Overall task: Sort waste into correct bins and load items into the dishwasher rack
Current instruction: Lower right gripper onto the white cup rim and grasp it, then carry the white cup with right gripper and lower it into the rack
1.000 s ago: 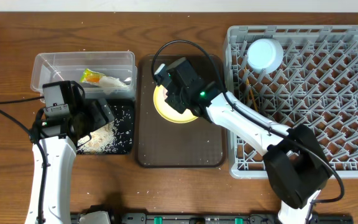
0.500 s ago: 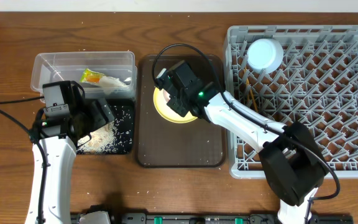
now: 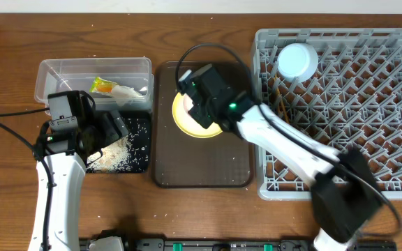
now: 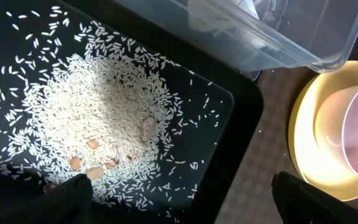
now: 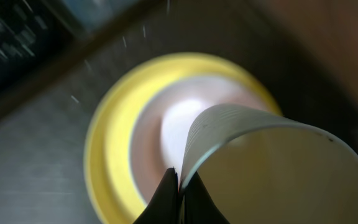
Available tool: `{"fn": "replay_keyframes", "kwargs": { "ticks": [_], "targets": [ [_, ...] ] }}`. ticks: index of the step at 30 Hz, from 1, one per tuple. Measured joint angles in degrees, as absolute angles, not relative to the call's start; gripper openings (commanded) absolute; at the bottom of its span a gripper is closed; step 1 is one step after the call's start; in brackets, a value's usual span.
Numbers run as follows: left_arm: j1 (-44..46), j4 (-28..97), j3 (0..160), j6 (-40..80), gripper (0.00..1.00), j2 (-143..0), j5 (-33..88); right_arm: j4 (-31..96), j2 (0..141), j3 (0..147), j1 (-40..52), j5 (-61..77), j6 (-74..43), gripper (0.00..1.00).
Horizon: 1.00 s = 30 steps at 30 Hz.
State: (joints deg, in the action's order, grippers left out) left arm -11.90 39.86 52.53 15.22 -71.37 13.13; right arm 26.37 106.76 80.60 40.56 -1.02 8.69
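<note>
My right fingers [image 5: 179, 182] are clenched on the rim of the small white cup [image 5: 278, 168], which sits tilted over the pale pink bowl [image 5: 151, 140]. That bowl rests on the yellow plate [image 5: 101, 162], on the dark brown tray [image 3: 201, 164]. My left fingers [image 4: 73, 190] are spread wide and grasp nothing, low over the black tray [image 4: 238, 134] and its heap of rice grains [image 4: 104, 118]. The clear tub [image 3: 47, 75] just behind it holds the snack wrapper [image 3: 102, 86] and the white wrapper [image 3: 128, 90]. In the dishwasher rack [image 3: 396, 183] I see the light blue bowl [image 3: 297, 61] and the chopsticks [image 3: 283, 109]
</note>
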Motion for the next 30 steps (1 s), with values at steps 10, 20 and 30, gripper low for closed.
{"fn": "replay_keyframes", "kwargs": {
  "ticks": [10,20,30],
  "targets": [
    [-11.9,39.9,52.5,15.2,0.95,-71.4,13.1,34.6,87.1,81.0,28.6,5.9,4.7,0.01],
    [-11.9,39.9,52.5,15.2,0.95,-71.4,13.1,36.8,93.7,80.9,10.6,30.1,4.4,0.01],
    [-11.9,39.9,52.5,15.2,0.95,-71.4,13.1,35.6,102.0,80.9,8.1,44.9,5.0,0.01]
  ]
}}
